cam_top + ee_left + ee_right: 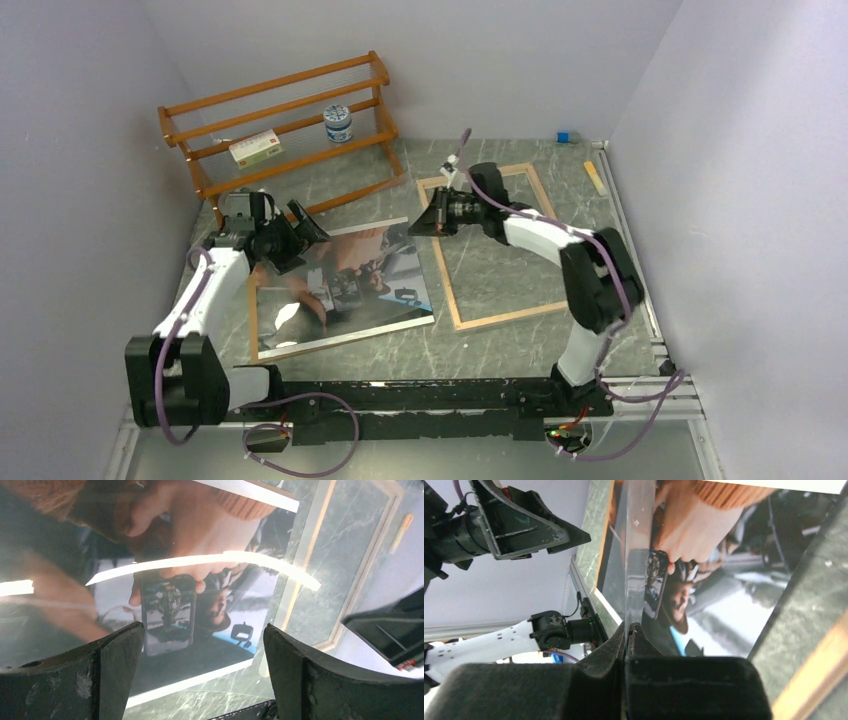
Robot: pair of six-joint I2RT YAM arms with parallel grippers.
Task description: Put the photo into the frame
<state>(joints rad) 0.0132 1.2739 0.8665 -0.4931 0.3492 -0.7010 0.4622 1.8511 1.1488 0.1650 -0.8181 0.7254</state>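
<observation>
The photo [370, 280] lies flat at the left middle of the table, a dark picture of hands holding a phone with a white margin [200, 605] [724, 580]. The pale wood frame [500, 315] lies just right of it, its rim showing in both wrist views [297, 575] [814, 675]. A thin clear sheet [639, 555] rises over the photo, bowed and catching glare. My right gripper [420, 225] [629, 625] is shut on that sheet's edge, near the photo's far right corner. My left gripper [300, 235] [202, 627] hangs open above the photo's far left part, holding nothing.
An orange-brown slatted rack [280, 130] stands at the back left with a small tin [338, 124] and a box [255, 148] on it. A thin wood rim [253, 320] shows under the photo's left edge. Walls close in on three sides.
</observation>
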